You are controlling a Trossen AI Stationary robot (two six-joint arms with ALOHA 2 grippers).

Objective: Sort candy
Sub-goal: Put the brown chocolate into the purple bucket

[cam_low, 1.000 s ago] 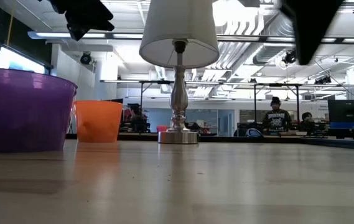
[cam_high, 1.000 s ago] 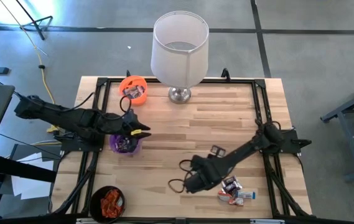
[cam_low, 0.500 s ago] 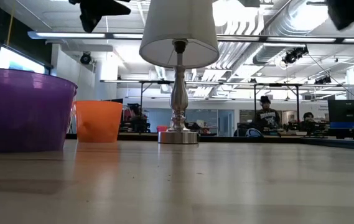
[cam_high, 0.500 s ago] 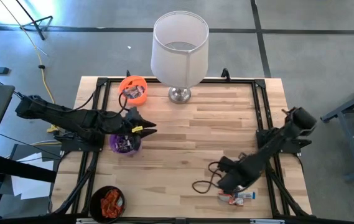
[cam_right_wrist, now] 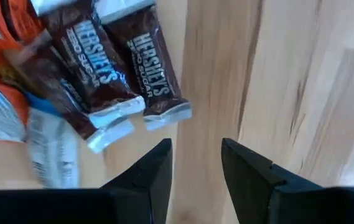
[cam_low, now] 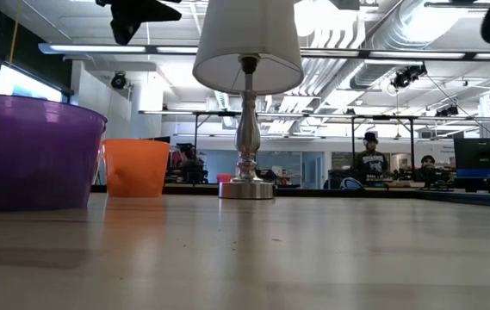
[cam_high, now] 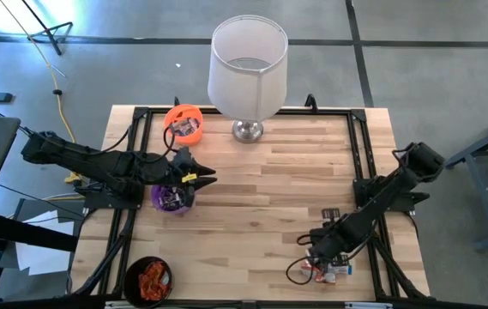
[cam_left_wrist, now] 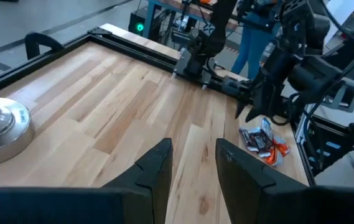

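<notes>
worktop [cam_high: 295, 172]: pale wood-plank butcher block, matte, black rail frame along its edges
lamp [cam_high: 248, 64]: white drum shade on a shiny metal stem and round foot, at the far edge; not part of the sort
right end effector [cam_high: 319, 256]: low over the near right part of the worktop, just beside the candy pile; fingers apart with a narrow gap, nothing between them
left end effector [cam_high: 194, 178]: over the purple cup, well apart from the pile; fingers apart, nothing held; waiting
key relation: the right arm is much the nearer one; in the right wrist view the pile lies just ahead of the fingertips [cam_right_wrist: 164, 149] and off to one side, so the gap is not yet over any piece
candy [cam_high: 329, 269]: loose overlapping heap on bare wood near the front right edge; crinkly shiny wrappers, flat rectangular bars
dark brown bars [cam_right_wrist: 121, 53]: three, two side by side and a third partly under them, long axes roughly parallel and running obliquely away from the fingers; crimped white ends; nearest bar end is closest to the gap
orange-red and silver-blue wrappers [cam_right_wrist: 15, 106]: under and beside the brown bars, blurred, count unclear
purple cup [cam_high: 173, 198]: translucent plastic, left side, seems to hold dark pieces
orange cup [cam_high: 184, 122]: plastic, far left, beside the lamp foot
black cup [cam_high: 148, 279]: near left corner, orange-red pieces inside
next move, judged: shift sideways and align across a brown bar's short width
</notes>
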